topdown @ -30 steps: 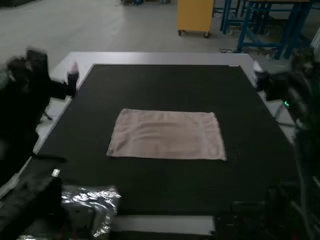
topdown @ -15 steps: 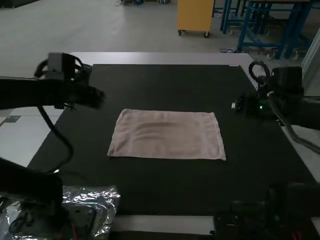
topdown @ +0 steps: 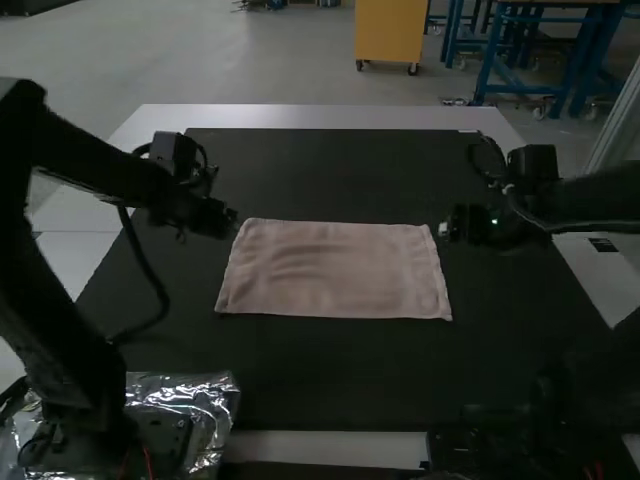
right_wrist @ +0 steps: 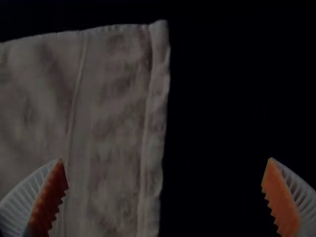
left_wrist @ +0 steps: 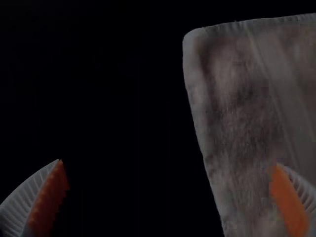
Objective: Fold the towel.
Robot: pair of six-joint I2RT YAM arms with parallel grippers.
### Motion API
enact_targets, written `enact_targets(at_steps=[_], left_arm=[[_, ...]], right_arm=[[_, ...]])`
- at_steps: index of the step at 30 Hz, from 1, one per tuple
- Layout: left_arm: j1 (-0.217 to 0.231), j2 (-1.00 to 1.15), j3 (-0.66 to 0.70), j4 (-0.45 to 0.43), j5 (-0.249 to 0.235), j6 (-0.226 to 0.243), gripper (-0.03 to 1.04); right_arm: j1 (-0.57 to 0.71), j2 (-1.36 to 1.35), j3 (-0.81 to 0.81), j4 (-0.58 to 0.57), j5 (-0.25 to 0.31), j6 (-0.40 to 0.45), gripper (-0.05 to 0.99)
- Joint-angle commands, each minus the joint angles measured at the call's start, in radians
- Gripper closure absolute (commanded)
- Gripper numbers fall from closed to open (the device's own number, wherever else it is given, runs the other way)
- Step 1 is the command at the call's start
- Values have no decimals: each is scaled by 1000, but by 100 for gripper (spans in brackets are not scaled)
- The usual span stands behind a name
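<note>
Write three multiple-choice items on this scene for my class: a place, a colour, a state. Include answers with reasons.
1. Where is the towel?
A) On the floor
B) On the dark mat
C) Inside a basket
2. What colour are the finger pads?
A) Orange
B) Blue
C) Green
3. Left gripper: how are its jaws?
A) Shut on towel
B) Touching
C) Apart

1 B: mat surrounds towel.
2 A: both wrist views show orange.
3 C: a wide gap divides them, left wrist view.
</note>
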Motion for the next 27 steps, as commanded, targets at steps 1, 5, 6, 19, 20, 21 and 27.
enact_targets(at_steps=[1, 5, 6, 19, 20, 21, 27], left_arm=[[-3, 53, 47, 38, 12, -23, 5], [-5, 125, 79, 63, 12, -31, 5], [-5, 145, 88, 70, 13, -36, 5], [-6, 304, 156, 125, 16, -63, 5], [-6, 313, 165, 125, 18, -63, 5], [-6, 321, 173, 129, 18, -63, 5], [-6, 372, 216, 129, 21, -75, 5]], right_arm=[[38, 44, 58, 38, 8, -10, 3], [66, 148, 97, 76, 23, -11, 3], [69, 171, 106, 84, 23, -13, 3], [84, 411, 226, 176, 38, -41, 3], [84, 424, 235, 181, 38, -41, 3], [84, 438, 243, 182, 38, -41, 3], [84, 513, 284, 187, 46, -62, 3]])
